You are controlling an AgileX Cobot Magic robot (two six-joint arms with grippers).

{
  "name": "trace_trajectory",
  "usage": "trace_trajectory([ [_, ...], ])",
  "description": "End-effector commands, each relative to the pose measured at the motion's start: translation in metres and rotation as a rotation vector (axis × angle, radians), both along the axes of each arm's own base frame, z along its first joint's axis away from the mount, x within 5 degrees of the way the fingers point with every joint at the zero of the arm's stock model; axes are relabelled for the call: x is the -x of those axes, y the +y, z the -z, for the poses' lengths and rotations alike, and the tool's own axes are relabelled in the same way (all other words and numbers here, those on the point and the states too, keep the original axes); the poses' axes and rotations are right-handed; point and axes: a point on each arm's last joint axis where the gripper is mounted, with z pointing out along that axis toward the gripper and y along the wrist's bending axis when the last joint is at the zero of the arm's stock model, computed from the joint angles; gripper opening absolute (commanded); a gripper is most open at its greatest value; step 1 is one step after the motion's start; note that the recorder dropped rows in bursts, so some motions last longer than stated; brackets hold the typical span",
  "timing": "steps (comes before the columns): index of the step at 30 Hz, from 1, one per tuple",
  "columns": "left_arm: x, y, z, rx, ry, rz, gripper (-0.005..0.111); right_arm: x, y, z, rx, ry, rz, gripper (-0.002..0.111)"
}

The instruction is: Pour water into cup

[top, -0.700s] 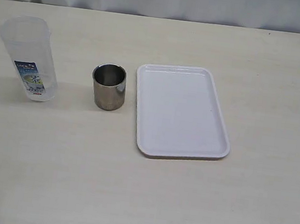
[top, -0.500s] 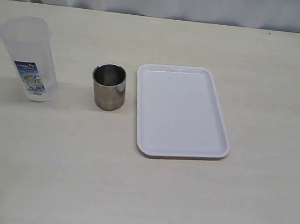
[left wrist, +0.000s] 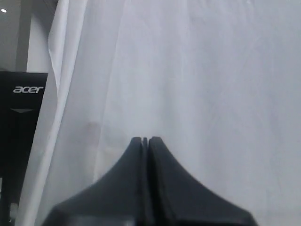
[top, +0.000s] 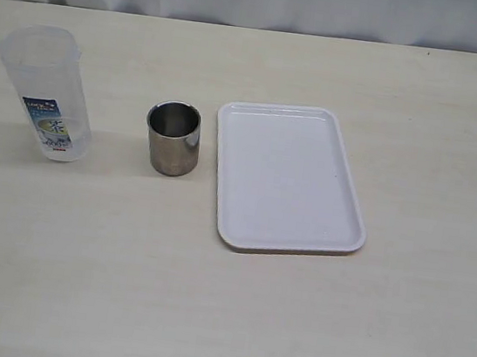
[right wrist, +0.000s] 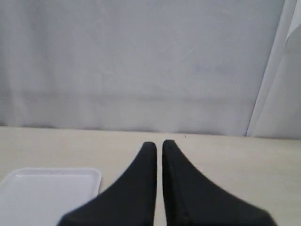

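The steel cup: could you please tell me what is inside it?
Through the mouth of the cup, only bare grey inner wall shows. Its near wall covers the floor, so any water low down cannot be seen.

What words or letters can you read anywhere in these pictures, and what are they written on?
"acer": white letters on the black panel in the left wrist view.
The blue-green label on the clear plastic container has printing, but it is too small and blurred to read.
No writing shows on the cup or the white tray.
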Motion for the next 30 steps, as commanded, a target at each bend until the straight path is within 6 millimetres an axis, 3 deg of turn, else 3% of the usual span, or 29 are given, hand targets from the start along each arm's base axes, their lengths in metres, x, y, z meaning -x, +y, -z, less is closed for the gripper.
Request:
trace_trajectory([
  [1,0.002,0.001,-0.004,0.088,-0.052,0.035,0.000,0.003,0.002,-0.018,0.039,-0.212,-0.018,0.004],
  [2,0.003,0.002,-0.005,0.111,-0.068,0.037,0.001,0.005,0.003,-0.026,0.027,-0.297,-0.027,0.004],
  [4,-0.004,0.002,-0.004,0.121,-0.035,0.035,0.014,0.009,0.002,-0.034,-0.111,-0.390,-0.054,0.004],
  [6,-0.013,0.002,-0.005,0.121,-0.002,0.030,0.042,0.009,0.002,-0.035,-0.259,-0.397,-0.090,0.004],
  [8,-0.024,0.002,-0.004,0.120,0.031,0.025,0.081,0.010,0.003,-0.036,-0.242,-0.413,-0.098,0.009],
  [9,-0.030,0.002,-0.002,0.119,0.068,0.022,0.095,0.010,0.003,-0.036,-0.248,-0.419,-0.102,0.016],
  [11,-0.039,0.001,0.004,0.117,0.135,0.018,0.105,0.010,0.003,-0.037,-0.256,-0.420,-0.104,0.027],
  [14,-0.053,0.001,0.012,0.112,0.221,0.012,0.105,0.010,0.003,-0.037,-0.256,-0.424,-0.105,0.055],
  [15,-0.058,0.000,0.015,0.107,0.242,0.011,0.105,0.011,0.003,-0.037,-0.257,-0.429,-0.107,0.069],
  [17,-0.066,-0.005,0.018,0.026,0.259,0.048,0.105,0.009,0.004,-0.038,-0.260,-0.431,-0.110,0.076],
  [24,-0.099,-0.017,0.047,-0.008,0.388,0.162,0.105,-0.023,0.010,-0.036,-0.230,-0.324,-0.159,0.076],
  [30,-0.113,-0.020,0.067,-0.044,0.445,0.180,0.105,-0.039,0.015,-0.032,-0.218,-0.283,-0.209,0.076],
])
